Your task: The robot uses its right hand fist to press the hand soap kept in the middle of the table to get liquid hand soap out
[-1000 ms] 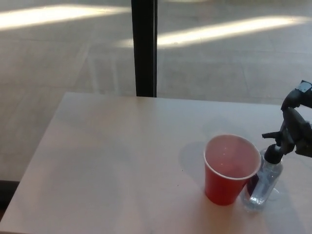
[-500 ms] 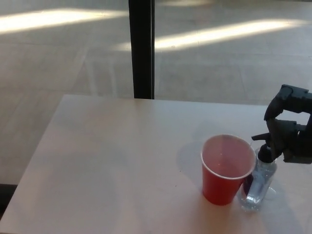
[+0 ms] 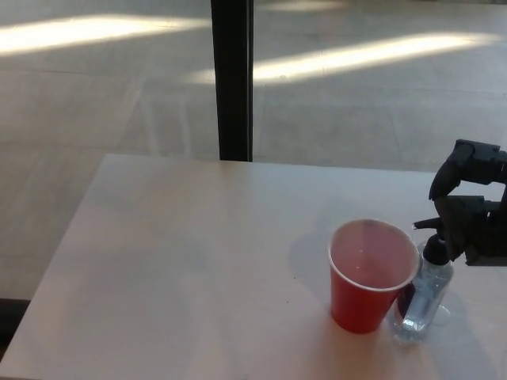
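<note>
Black hand [image 3: 469,214] unmoved over soap bottle [image 3: 424,297]

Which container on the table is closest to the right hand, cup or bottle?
The clear soap bottle: its black pump sits right at the right hand. The red cup stands beside the bottle, further left.

The right robot hand [image 3: 469,207] is cut off by the picture's right edge.

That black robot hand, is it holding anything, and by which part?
Nothing is held. The black right hand sits curled at the black pump top of the clear soap bottle, beside the red plastic cup.
</note>
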Robot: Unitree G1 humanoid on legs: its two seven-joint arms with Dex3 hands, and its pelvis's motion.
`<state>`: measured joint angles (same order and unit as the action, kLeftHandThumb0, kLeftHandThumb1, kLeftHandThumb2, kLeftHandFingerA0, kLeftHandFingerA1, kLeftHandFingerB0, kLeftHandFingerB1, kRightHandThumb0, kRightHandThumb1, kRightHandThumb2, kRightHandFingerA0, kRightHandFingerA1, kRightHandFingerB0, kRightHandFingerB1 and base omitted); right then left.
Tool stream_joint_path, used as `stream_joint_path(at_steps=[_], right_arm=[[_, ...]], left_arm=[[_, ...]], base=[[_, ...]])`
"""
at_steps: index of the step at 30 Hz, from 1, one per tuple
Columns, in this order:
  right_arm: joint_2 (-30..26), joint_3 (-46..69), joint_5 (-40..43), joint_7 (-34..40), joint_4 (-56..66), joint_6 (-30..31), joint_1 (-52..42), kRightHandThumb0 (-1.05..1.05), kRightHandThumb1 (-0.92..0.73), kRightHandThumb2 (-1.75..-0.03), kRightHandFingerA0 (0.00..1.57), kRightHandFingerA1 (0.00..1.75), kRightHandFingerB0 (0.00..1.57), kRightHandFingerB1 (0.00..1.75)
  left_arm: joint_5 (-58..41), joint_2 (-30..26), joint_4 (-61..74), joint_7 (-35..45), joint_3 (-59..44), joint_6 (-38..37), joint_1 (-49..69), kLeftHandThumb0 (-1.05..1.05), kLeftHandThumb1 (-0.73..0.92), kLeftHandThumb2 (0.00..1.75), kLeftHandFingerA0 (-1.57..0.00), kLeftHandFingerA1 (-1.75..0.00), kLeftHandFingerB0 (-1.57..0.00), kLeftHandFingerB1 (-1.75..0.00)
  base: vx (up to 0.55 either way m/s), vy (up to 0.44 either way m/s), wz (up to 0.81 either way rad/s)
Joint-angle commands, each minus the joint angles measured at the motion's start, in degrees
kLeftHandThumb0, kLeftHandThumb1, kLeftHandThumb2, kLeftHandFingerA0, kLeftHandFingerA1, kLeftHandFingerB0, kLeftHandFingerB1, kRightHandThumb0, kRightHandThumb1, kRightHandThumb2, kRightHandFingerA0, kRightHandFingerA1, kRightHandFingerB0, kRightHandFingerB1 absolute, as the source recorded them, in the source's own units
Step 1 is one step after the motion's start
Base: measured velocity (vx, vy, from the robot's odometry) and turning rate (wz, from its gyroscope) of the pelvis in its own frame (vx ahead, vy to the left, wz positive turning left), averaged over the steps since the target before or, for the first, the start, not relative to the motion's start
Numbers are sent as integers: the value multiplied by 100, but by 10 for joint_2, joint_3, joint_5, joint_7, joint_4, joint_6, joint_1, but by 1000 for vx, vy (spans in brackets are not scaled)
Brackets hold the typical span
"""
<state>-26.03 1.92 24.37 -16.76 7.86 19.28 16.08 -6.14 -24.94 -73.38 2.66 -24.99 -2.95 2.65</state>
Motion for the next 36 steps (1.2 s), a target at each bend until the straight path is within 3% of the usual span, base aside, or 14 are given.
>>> stream_joint_path(at_steps=[1, 13, 15, 25, 31, 33, 36], right_arm=[[7, -28, -16, 0, -21, 86, -67, -19, -52, -123, 93, 175, 72, 163], [21, -75, -32, 16, -2, 93, -113, -18, -56, -124, 97, 175, 76, 162], [26, -76, -24, 17, -9, 98, -120, -18, -53, -126, 99, 175, 71, 169], [-7, -90, -47, 4, -45, 76, -136, -21, -49, -131, 97, 175, 69, 168], [-15, -74, -33, 5, -57, 81, -130, -22, -49, -129, 100, 175, 71, 163], [-17, -70, -24, 2, -58, 85, -123, -25, -57, -121, 99, 175, 77, 155], [-18, -60, -11, 11, -42, 100, -98, -24, -58, -120, 93, 175, 74, 157]], left_arm=[[-6, -12, -3, -8, 1, -9, -2, -54, 70, 60, -70, -69, -52, -51], [-6, -13, -1, -8, 2, -8, -2, -53, 70, 60, -70, -69, -50, -50], [-7, -13, -3, -10, 0, -7, -4, -53, 70, 60, -70, -69, -52, -52], [-11, -16, -6, -9, -6, -4, -12, -54, 69, 60, -70, -69, -51, -50], [-4, -15, -2, -11, 0, -14, -6, -55, 70, 60, -71, -70, -53, -52], [-4, -16, -1, -11, 0, -11, -6, -55, 71, 60, -70, -69, -53, -51], [-6, -15, -2, -13, -2, -10, -7, -54, 71, 60, -71, -70, -52, -50]], base=[[0, 0, 0], [0, 0, 0], [0, 0, 0], [0, 0, 0], [0, 0, 0], [0, 0, 0], [0, 0, 0]])
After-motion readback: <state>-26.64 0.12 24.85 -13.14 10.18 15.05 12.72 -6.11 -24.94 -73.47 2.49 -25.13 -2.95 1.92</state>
